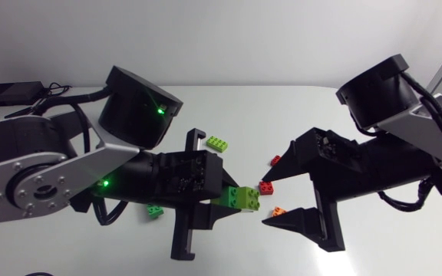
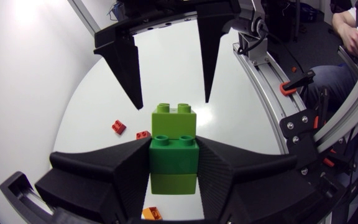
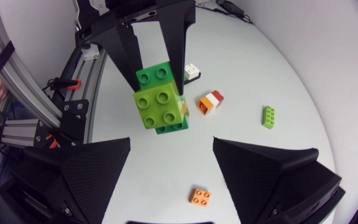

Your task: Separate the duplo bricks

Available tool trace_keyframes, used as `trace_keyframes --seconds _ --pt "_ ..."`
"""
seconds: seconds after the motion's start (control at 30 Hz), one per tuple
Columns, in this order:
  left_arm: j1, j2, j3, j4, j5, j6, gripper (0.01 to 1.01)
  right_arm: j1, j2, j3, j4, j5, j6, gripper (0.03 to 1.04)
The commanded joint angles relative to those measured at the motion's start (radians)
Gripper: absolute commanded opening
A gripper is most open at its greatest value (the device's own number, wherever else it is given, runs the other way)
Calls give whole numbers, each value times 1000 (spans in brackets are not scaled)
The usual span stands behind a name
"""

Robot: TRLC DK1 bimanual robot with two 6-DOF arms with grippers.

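Two fingers [image 2: 107,177] of my left gripper [image 2: 174,163] are pinching the green stack [image 1: 244,198] from both sides. I can see a darker green brick [image 2: 174,152] stuck to a lighter green brick [image 2: 174,119]. The darker part sits between the fingers, and the lighter end sticks out ahead of them. In the right wrist view the stack looks held up off the table [image 3: 247,74].

My right gripper [image 1: 273,198] faces the stack from the other side. Its fingers are spread wide. In the left wrist view their tips stand one on each side of the lighter end of the stack, close to it but not touching.

Small bricks lie on the table around the stack. From above, a red brick [image 1: 266,187] is just beside the stack, in the gap of my right gripper. An orange brick [image 1: 278,210] is near the stack too, close by the red one. A second red brick [image 1: 275,160] lies a bit farther from the stack. A long light green brick [image 1: 218,142] lies well apart from the stack, past my left gripper. A little green brick [image 1: 154,210] lies even farther from the stack, under my left arm [image 1: 67,165].

In the right wrist view, an orange, white and red piece [image 3: 209,101] lies on the table beside the stack. A white brick [image 3: 191,70] lies just past it.
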Motion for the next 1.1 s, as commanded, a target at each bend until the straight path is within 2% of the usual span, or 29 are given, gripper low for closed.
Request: trace_keyframes --seconds 0.0,0.37,0.5,0.7,0.77,0.97,1.07 --pt "5 30 31 -7 16 -26 331 17 -15 -32 34 0 39 925" --pt "-1 76 75 -7 32 -46 331 83 -90 -75 98 51 102 898" --pt "-7 86 92 -10 38 -49 331 95 -107 -96 107 63 105 851" --pt "-18 93 97 -17 39 -53 331 96 -133 -115 126 68 106 618" --pt "-19 91 97 -22 39 -58 331 96 -134 -119 129 68 105 570" --pt "-21 90 103 -26 41 -64 331 101 -136 -129 140 68 100 321" --pt "-21 91 107 -26 41 -67 331 106 -136 -138 144 68 98 313"
